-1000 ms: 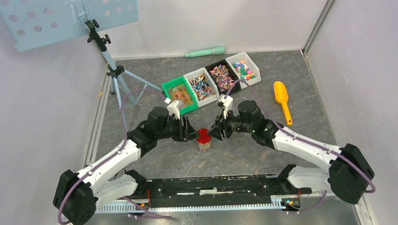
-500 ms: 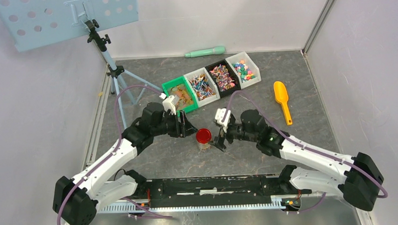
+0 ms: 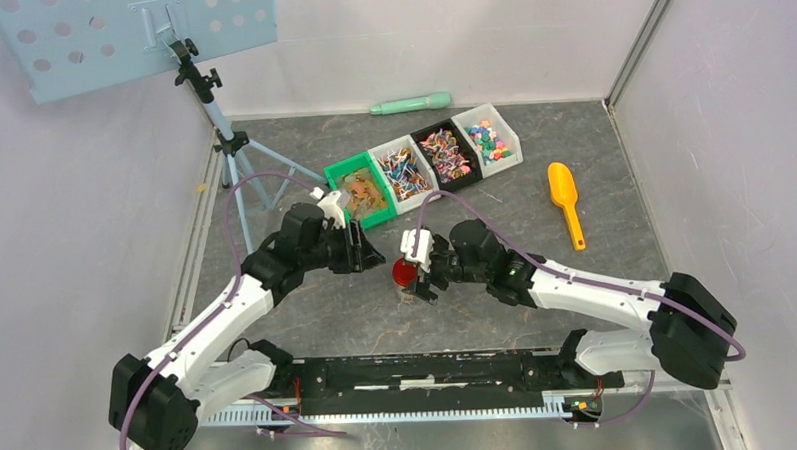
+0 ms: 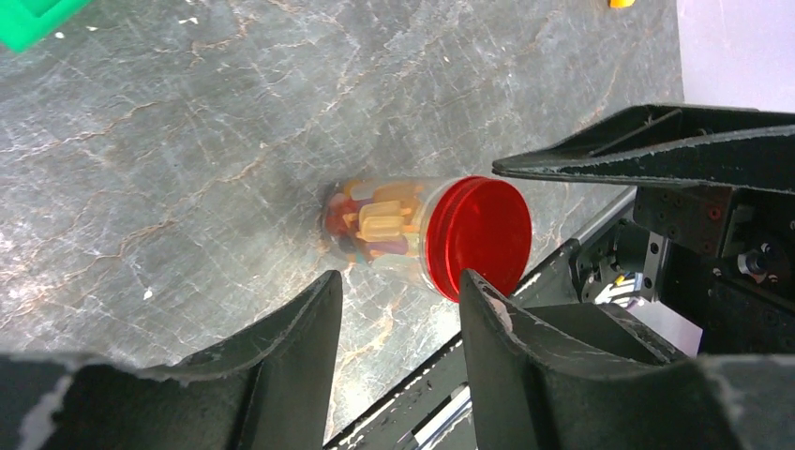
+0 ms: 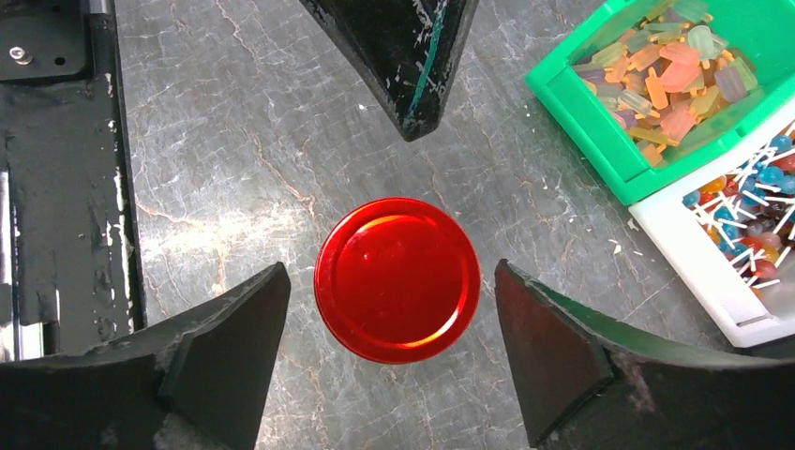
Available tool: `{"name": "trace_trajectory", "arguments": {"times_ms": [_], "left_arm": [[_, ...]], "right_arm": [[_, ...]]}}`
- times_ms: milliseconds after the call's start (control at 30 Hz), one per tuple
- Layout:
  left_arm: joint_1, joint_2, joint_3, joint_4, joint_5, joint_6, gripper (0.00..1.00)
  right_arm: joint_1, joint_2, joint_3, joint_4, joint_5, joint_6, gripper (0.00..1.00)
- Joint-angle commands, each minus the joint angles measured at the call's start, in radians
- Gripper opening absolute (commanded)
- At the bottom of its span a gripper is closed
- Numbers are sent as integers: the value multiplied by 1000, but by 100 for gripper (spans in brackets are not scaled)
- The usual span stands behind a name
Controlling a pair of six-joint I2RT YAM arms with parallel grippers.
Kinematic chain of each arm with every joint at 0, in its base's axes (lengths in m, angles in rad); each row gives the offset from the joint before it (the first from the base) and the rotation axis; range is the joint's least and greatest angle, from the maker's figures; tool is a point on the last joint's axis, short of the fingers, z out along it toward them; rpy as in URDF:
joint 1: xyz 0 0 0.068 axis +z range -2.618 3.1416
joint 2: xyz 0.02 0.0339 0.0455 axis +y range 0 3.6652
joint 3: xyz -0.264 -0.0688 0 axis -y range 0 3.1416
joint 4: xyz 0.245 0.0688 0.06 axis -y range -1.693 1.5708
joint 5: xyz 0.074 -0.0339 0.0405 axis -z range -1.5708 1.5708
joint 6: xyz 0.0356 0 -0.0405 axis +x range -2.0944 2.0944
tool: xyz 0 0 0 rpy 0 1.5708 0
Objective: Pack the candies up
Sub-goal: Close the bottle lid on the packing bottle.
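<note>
Red lid (image 5: 397, 279) on clear jar (image 4: 375, 239) of candies (image 4: 380, 217), stood upright on grey desk (image 3: 327, 308).
Mixed-colour candies are seen packed inside the jar, near the front middle of the desk. Right hand (image 5: 392, 281) is held directly over the lid, its fingers spread wide to either side with no contact made. Left hand (image 4: 398, 277) is positioned just beside the jar, fingers parted, nothing gripped between them. More candies are kept in a row of four bins (image 3: 427, 159) further back, the green bin (image 3: 345, 174) being nearest the left hand. Yellow scoop (image 3: 564, 194) is laid well apart on the right.
</note>
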Motion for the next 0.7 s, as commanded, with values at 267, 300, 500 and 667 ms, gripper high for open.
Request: {"name": "trace_trajectory", "arguments": {"times_ms": [267, 300, 500, 667], "left_arm": [[27, -6, -56, 125, 110, -55, 58], [27, -2, -66, 146, 123, -60, 58], [27, 26, -123, 297, 205, -127, 64], [27, 49, -155, 339, 224, -144, 64]], "right_arm": [[4, 56, 36, 41, 6, -6, 67], [4, 56, 29, 49, 7, -2, 64], [6, 55, -19, 99, 20, 30, 47], [11, 48, -46, 117, 65, 62, 45]]}}
